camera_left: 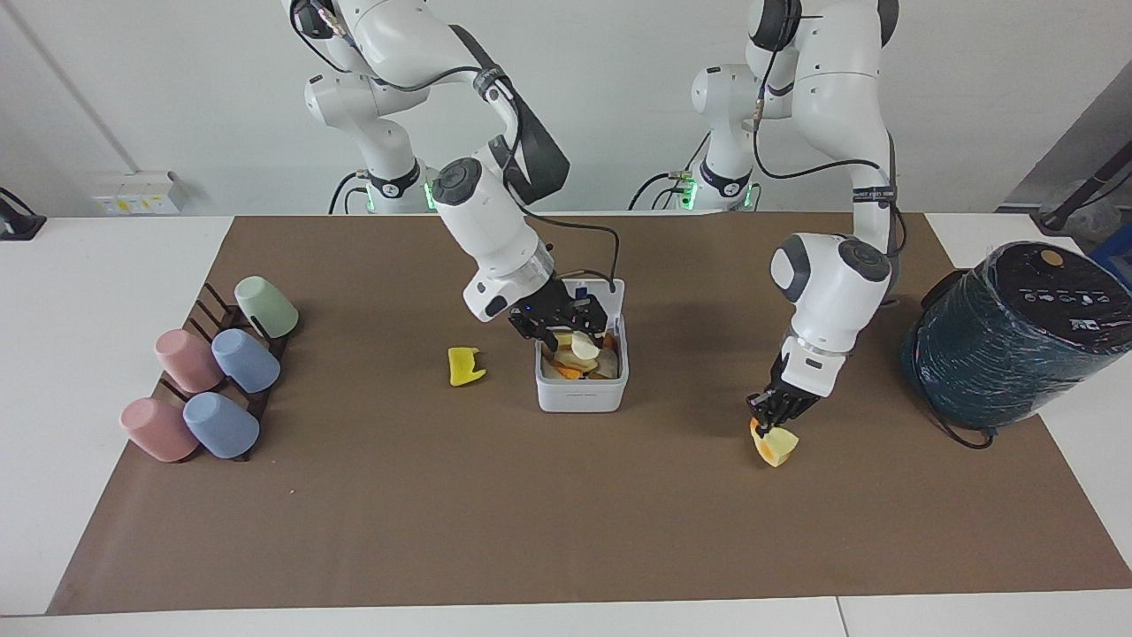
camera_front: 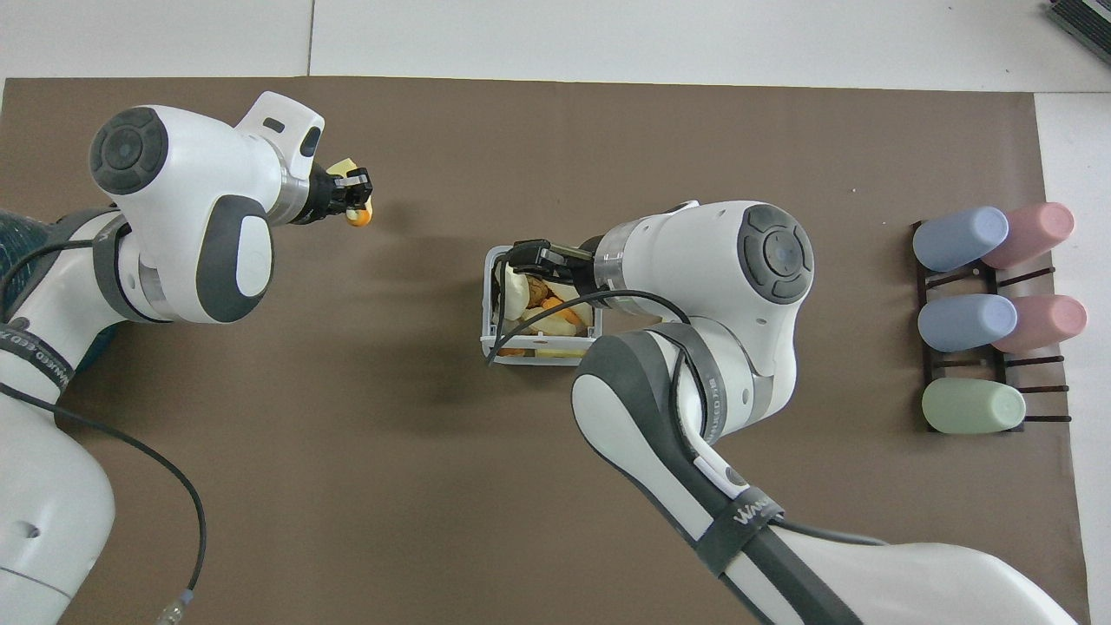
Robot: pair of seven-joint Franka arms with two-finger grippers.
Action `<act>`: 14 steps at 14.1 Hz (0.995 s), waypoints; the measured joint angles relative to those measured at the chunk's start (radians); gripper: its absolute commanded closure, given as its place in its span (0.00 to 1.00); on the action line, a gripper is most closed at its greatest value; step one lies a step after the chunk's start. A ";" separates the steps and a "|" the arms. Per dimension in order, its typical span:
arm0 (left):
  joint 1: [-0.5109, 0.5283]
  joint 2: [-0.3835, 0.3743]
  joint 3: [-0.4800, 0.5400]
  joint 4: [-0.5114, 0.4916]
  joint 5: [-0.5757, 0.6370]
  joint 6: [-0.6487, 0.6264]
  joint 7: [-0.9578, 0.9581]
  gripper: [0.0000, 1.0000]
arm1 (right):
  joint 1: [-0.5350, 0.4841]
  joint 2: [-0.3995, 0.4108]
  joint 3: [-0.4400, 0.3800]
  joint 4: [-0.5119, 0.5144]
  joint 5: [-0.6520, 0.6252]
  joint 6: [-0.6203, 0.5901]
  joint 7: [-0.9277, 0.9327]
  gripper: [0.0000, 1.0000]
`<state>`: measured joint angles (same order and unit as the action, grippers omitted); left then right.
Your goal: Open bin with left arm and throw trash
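The left gripper (camera_left: pixel 771 416) is clamped on the bread chunk (camera_left: pixel 776 445), low over the mat toward its own end; the open bin (camera_left: pixel 582 389) lies toward mid-table. The right gripper (camera_left: pixel 566 326) gapes over the bin, the yellow piece (camera_left: pixel 465 365) beside it.

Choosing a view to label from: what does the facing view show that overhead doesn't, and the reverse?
Facing only: the yellow jagged piece on the mat beside the bin, and the whole dark-teal wrapped cylinder. Overhead only: a dark item at its top corner. Both: the open bin of scraps, right gripper over it, left gripper shut on the yellow-orange chunk, five cups.
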<state>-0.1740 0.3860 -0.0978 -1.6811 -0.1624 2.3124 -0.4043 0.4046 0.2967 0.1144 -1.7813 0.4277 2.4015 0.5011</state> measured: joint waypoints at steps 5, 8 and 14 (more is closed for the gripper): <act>-0.131 -0.050 -0.012 0.099 0.000 -0.112 -0.197 1.00 | -0.087 -0.015 -0.012 -0.001 -0.287 -0.073 -0.092 0.00; -0.206 -0.078 -0.017 0.106 0.000 -0.202 -0.230 1.00 | -0.195 -0.022 -0.015 -0.048 -0.318 -0.094 -0.346 0.00; -0.331 -0.092 -0.020 0.105 0.000 -0.265 -0.242 0.00 | -0.262 -0.039 -0.010 -0.292 -0.320 0.002 -0.571 0.03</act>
<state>-0.5047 0.2944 -0.1178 -1.5757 -0.1624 2.0473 -0.6468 0.1426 0.2575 0.1039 -2.0732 0.1077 2.4035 -0.0694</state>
